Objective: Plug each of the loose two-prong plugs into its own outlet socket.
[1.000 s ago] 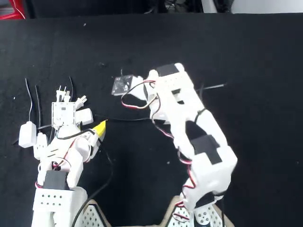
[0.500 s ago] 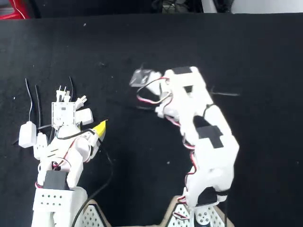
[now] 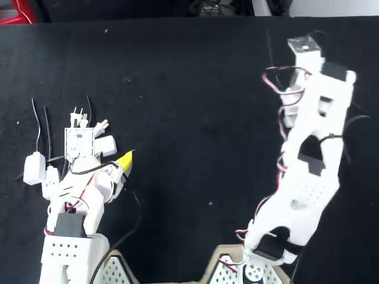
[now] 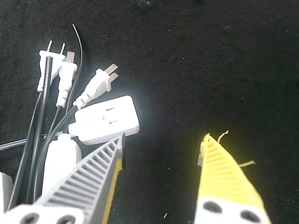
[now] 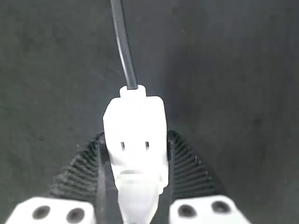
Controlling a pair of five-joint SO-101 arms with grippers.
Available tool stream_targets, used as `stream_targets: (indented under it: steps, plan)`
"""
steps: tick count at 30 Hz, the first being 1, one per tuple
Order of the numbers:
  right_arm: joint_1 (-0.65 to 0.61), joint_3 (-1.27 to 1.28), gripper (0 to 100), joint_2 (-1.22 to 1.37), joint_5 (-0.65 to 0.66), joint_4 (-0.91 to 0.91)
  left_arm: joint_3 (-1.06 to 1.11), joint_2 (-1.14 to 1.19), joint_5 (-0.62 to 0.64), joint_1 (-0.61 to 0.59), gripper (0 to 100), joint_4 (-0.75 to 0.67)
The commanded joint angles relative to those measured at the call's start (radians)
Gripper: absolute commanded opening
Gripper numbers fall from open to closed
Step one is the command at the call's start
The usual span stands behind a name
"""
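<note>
- While my right hand (image 5: pixel 135 136) sits at the upper right of the high view, its two fingers are clamped on a white outlet socket (image 5: pixel 134 119), one finger against each side.
- That socket's two slots face my wrist camera, and a black cable (image 5: pixel 122 42) runs out of the end farthest from the hand.
- My left hand (image 4: pixel 162 140) is at the lower left of the high view. It is spread wide, with bare counter between the grey finger (image 4: pixel 100 163) and the yellow finger (image 4: pixel 219 172).
- Three loose white two-prong plugs (image 4: pixel 100 80) lie close together on the black counter (image 4: pixel 210 56) beyond the left hand, prongs pointing away from it. None is seated in a socket.
- A second outlet socket (image 4: pixel 106 120) lies flat just beside the grey fingertip, slots up, with the nearest plug close beside it.
- Black leads (image 4: pixel 42 121) run alongside the plugs.
- A white block (image 3: pixel 34 167) lies near the left edge of the high view, beside the left arm; I cannot tell what it is.
</note>
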Motion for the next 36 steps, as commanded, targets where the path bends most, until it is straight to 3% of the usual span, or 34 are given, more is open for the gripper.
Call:
stream_targets:
  steps: [1,6,10,17,25,30,32,36]
  plan:
    - [0.074,-0.401,1.1,0.142,0.012,0.167,-0.030,-0.012,-0.009,-0.015,26,0.000]
    - [0.180,-0.803,1.0,0.410,0.021,0.258,-0.016,-0.012,-0.009,-0.015,26,0.000]
    - [0.238,-0.944,1.0,0.573,0.063,0.242,-0.010,-0.012,-0.009,-0.015,26,0.000]
    - [0.270,-0.961,1.1,0.641,0.109,0.235,-0.008,-0.012,-0.009,-0.015,26,0.000]
    - [0.269,-0.931,1.1,0.647,0.160,0.009,-0.007,-0.012,-0.009,-0.015,26,0.000]
    - [0.244,-0.865,1.2,0.645,0.167,-0.006,0.001,-0.012,-0.009,-0.015,26,0.000]
    - [0.236,-0.852,4.2,0.645,0.164,-0.011,0.001,-0.012,-0.009,-0.015,26,0.000]
    - [0.230,-0.866,21.9,0.639,0.144,-0.025,0.001,-0.012,-0.009,-0.015,26,0.000]
